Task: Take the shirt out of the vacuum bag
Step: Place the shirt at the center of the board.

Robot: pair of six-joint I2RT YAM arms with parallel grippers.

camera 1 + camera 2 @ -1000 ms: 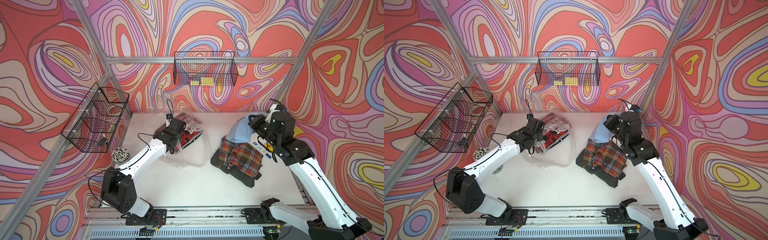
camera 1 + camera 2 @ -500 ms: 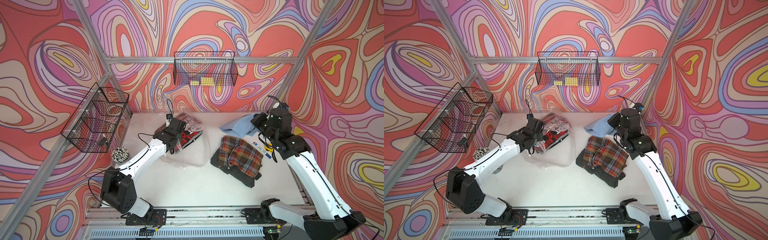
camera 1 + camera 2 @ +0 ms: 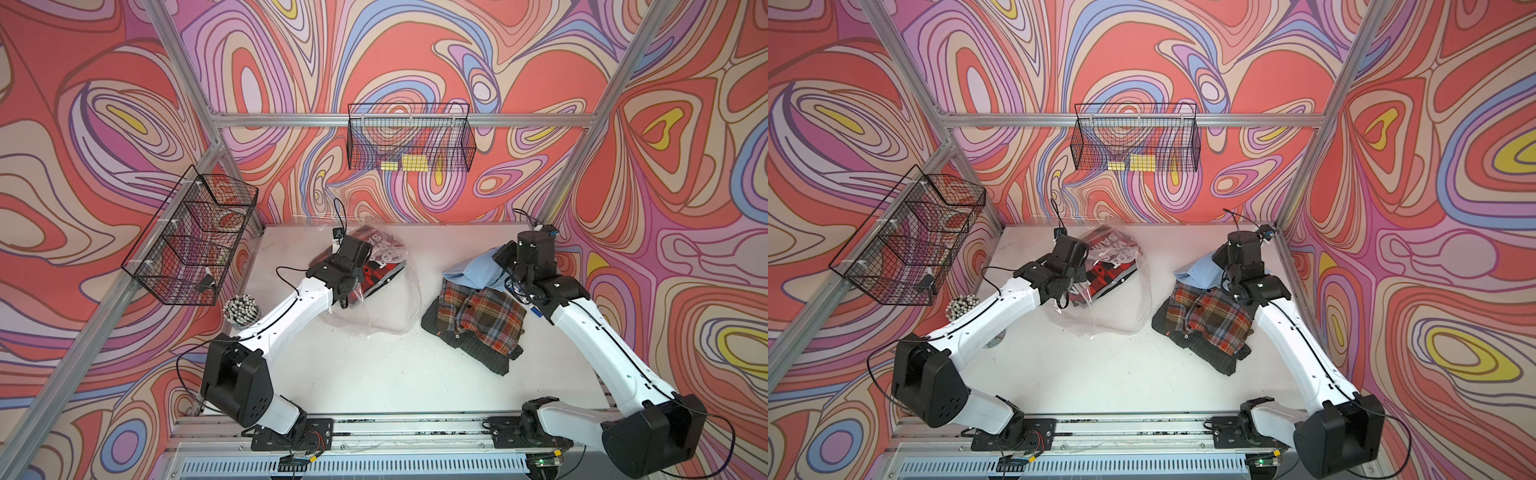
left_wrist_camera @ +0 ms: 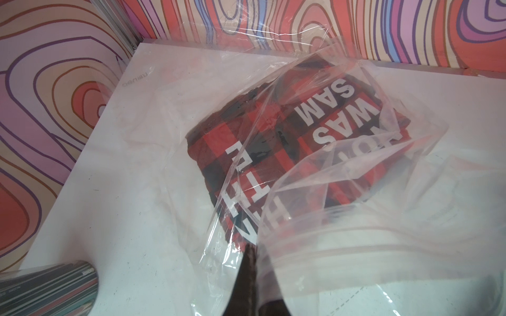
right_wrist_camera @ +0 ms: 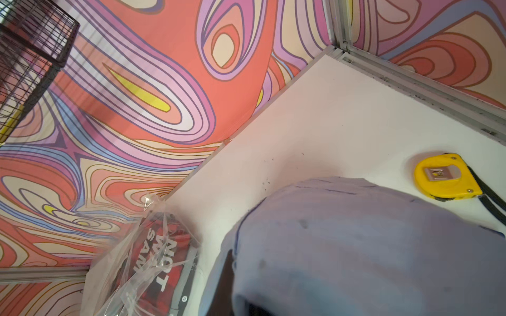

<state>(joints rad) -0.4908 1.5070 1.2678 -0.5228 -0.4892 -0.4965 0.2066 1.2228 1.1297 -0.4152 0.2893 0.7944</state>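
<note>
Upper centre, red shirt (image 3: pixel 376 276) lies diagonally beside left end effector (image 4: pixel 250 257), which pinches vacuum bag (image 3: pixel 374 322); farther right end effector (image 3: pixel 503 261) clamps blue shirt (image 3: pixel 469 272).

Bright, even light with soft shadows; glare streaks the vacuum bag (image 4: pixel 315 191), and the right wrist view blurs up close.

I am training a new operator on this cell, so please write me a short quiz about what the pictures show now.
1. True or false: the red checked shirt lies inside the vacuum bag.
2. What does the right gripper grip? A) the light blue shirt B) the yellow tape measure C) the plaid shirt
3. Fill in: the left gripper is shut on the ___.
Key: 1 true; 2 A; 3 vacuum bag.
</note>
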